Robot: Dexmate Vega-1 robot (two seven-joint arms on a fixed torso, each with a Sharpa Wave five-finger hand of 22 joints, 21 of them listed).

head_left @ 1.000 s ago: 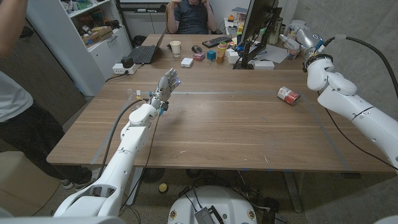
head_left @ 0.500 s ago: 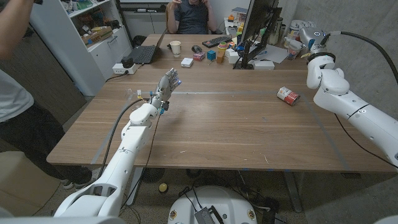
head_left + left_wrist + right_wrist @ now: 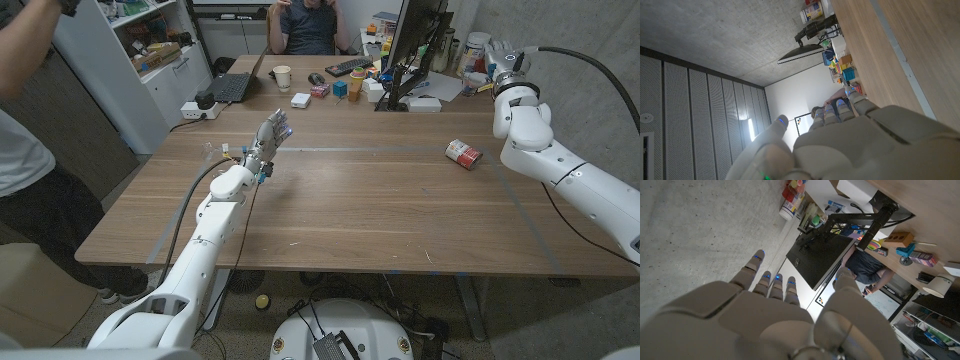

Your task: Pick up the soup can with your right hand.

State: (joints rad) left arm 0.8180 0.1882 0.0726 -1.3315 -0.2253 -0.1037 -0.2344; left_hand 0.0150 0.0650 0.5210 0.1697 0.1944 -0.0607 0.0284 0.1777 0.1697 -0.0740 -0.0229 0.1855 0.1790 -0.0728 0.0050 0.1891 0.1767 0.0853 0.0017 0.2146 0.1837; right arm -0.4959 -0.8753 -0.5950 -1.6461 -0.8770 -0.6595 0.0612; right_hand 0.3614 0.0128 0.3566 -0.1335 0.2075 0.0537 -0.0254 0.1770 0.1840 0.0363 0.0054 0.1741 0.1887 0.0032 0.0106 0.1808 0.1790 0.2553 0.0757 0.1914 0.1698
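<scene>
Wood-grain boards, warm brown and smooth, make up the worktop (image 3: 380, 200), with a pale tape line running across its far part. Near its right far side lies the soup can (image 3: 463, 152), a short metal cylinder tipped on its side, red and white label showing, with bare wood all round it. Just beyond and to the right of the can, the right hand (image 3: 497, 52) is raised high above the worktop's far edge on its glossy white arm, well apart from the can; in the right wrist view its pale grey fingers (image 3: 754, 264) are spread straight with small blue lights at the tips and nothing between them. On the left side the left hand (image 3: 270, 133) stands above the wood, fingers apart and pointing level, away from me, holding nothing. On the worktop's far part stand a black monitor (image 3: 415, 35) on its stand, a paper cup (image 3: 282, 76), a laptop (image 3: 232, 86), a keyboard (image 3: 349, 66) and small coloured boxes. A person (image 3: 308, 25) sits behind these things, and another person's arm and white shirt (image 3: 18, 150) show at the left edge beside a white shelf unit (image 3: 150, 60)
</scene>
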